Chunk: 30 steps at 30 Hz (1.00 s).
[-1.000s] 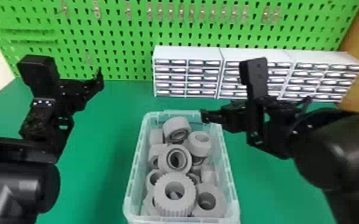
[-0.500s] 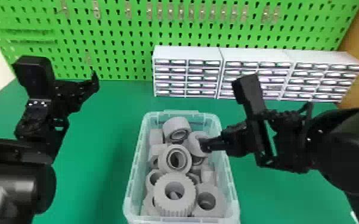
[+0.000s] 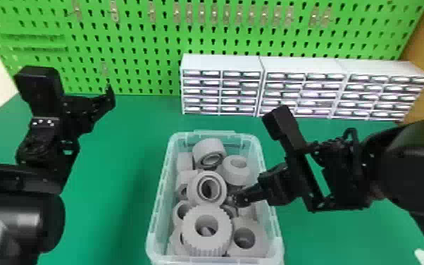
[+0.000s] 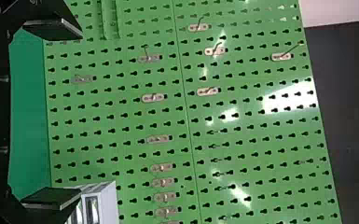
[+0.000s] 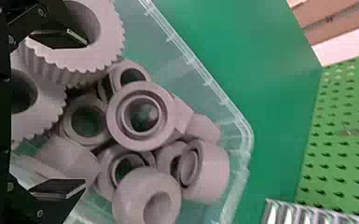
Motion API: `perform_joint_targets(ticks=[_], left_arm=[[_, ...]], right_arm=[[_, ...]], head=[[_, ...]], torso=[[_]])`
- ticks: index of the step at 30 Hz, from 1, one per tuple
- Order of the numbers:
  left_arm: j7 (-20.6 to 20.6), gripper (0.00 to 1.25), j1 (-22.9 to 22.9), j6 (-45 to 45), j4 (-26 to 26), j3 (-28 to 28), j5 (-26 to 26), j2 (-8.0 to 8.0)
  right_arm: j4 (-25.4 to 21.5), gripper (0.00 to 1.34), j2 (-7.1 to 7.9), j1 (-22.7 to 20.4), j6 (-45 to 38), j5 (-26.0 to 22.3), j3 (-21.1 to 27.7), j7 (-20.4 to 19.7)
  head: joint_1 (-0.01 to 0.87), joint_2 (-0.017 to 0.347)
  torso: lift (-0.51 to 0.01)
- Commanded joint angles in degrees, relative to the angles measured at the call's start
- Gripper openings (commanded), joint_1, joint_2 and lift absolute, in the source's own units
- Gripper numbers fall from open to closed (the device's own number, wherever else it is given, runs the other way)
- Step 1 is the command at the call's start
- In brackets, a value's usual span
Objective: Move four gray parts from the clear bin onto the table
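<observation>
As the gray parts (image 3: 206,146) lie loosely heaped in the clear bin (image 3: 158,202), several are tilted, apparently propped by those beneath. A toothed wheel (image 3: 204,245) rests on the heap and partly covers its neighbors; I judge that it may hamper access to them. The right gripper (image 5: 85,113) is over the bin, its fingers wide apart and nothing between them, presumably so as to straddle a part; which one is intended, I cannot tell. Its arm enters from the right and slants down across the bin's right wall, which suits a reach into the heap. The left gripper (image 4: 80,113), fingers also wide and without a load, is above the table (image 3: 116,211), left of the bin.
</observation>
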State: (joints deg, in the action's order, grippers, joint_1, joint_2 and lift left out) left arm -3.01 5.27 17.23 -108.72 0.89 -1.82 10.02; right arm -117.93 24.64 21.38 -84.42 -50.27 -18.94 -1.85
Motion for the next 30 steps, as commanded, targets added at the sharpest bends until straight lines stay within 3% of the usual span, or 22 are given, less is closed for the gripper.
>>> perform_joint_targets(ticks=[1, 6, 11, 16, 30], left_arm=[[-0.07, 1.15, 0.18, 0.08, 0.0, 0.07, 0.41, -0.26], [0.02, 1.15, 0.27, 0.35, 0.0, -0.01, 0.59, -0.26], [-0.07, 1.15, 0.35, 0.61, 0.0, 0.07, 0.94, -0.35], [-0.07, 1.15, 0.7, 0.7, 0.0, -0.01, 1.11, -0.35], [-0.15, 1.15, 0.79, 0.79, 0.0, -0.19, 1.11, -0.44]], right_arm=[[2.09, 1.11, 2.17, 2.53, 0.13, -4.49, -3.12, 0.0], [3.5, 1.11, 2.87, 3.84, 0.22, -6.69, -4.87, 0.0], [7.02, 1.1, 3.4, 4.9, 1.1, -11.87, -6.9, 0.0], [7.28, 1.1, 4.1, 6.48, 1.63, -12.49, -8.92, 0.0], [7.72, 1.1, 4.1, 7.98, 1.8, -12.49, -10.68, 0.0]], head=[[0.686, 0.026], [0.686, 0.026], [0.686, 0.026], [0.686, 0.026], [0.686, 0.026]], torso=[[-0.05], [-0.05], [-0.05], [-0.05], [-0.05]])
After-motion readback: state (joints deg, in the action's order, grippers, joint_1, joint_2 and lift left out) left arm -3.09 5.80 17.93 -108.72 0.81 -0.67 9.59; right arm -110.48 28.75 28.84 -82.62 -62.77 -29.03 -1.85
